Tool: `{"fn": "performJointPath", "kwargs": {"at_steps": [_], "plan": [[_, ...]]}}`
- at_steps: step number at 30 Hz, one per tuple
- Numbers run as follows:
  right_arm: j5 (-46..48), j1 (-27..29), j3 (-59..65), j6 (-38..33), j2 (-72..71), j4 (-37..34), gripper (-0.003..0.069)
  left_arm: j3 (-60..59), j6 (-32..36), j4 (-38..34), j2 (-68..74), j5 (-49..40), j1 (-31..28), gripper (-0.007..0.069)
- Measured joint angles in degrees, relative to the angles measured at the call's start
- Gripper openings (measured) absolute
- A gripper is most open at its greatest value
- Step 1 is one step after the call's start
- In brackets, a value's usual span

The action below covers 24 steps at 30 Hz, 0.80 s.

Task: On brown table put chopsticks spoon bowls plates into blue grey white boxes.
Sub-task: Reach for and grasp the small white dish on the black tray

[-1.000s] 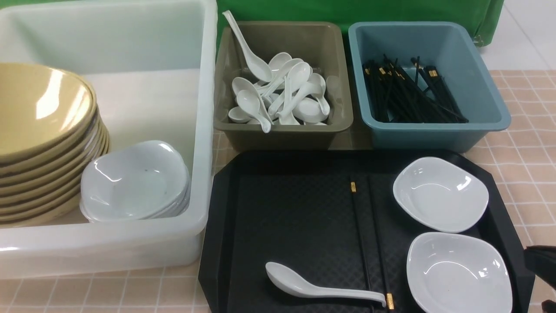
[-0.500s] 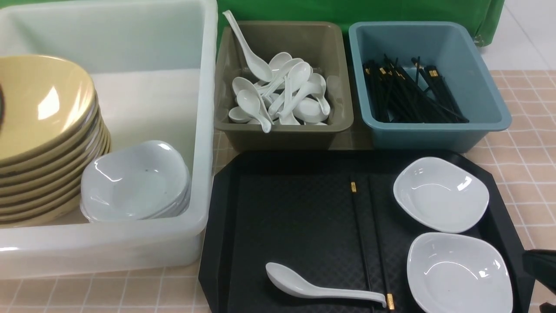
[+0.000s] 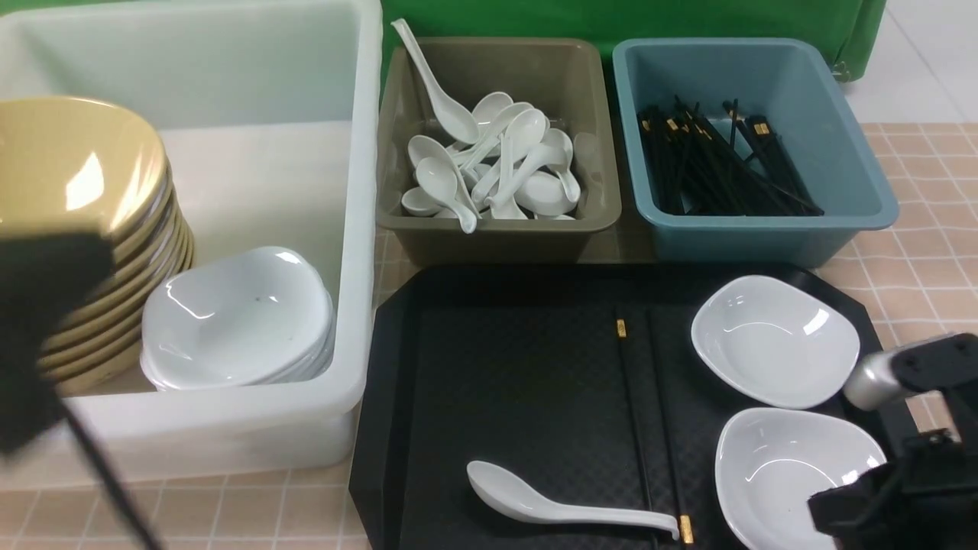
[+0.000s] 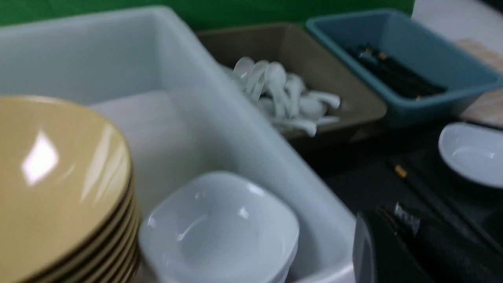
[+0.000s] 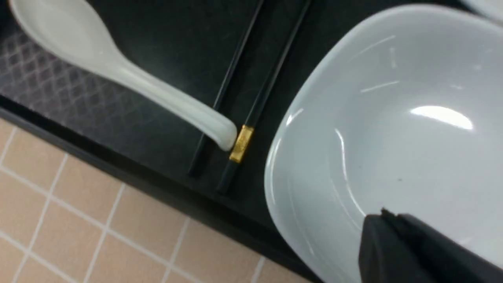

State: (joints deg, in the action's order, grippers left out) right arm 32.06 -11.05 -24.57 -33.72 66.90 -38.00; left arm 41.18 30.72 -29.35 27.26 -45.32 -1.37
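On the black tray [image 3: 519,367] lie a white spoon [image 3: 565,508], two black chopsticks [image 3: 638,428] and two white plates [image 3: 772,340], [image 3: 795,473]. The spoon's handle end rests on the chopsticks [image 5: 255,106]. My right gripper [image 5: 383,215] is shut and empty, hovering over the near plate [image 5: 393,118]; in the front view it [image 3: 840,508] covers that plate's right edge. My left gripper [image 4: 389,210] is shut with nothing in it, beside the white box [image 3: 359,229]. That box holds stacked yellow bowls [image 3: 69,168] and stacked plates [image 3: 237,317].
The grey box [image 3: 497,237] holds several spoons and the blue box [image 3: 764,237] holds several chopsticks, both behind the tray. My left arm [image 3: 46,321] is a dark blur in front of the bowl stack. The brown table [image 3: 932,229] shows at the right.
My left arm has swung into view in front of the bowls and its gripper has gone from open to shut. My right arm has moved in from the right edge over the near plate.
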Motion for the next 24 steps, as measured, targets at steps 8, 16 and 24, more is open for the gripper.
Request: {"fn": "performJointPath", "kwargs": {"at_steps": [8, 16, 24], "plan": [[-2.0, 0.0, -1.32, -10.21, 12.72, -13.74, 0.0061, -13.47, -9.89, 14.65, -14.56, 2.54, 0.06, 0.0006], [3.56, -1.76, -9.59, -12.82, 13.1, -10.83, 0.0104, -20.98, -10.62, 17.07, -25.1, 12.39, 0.06, 0.0006], [9.3, -1.76, -12.13, 20.46, 9.48, 27.27, 0.0321, -21.04, -10.62, 17.48, -25.69, 13.1, 0.06, 0.0006]]}}
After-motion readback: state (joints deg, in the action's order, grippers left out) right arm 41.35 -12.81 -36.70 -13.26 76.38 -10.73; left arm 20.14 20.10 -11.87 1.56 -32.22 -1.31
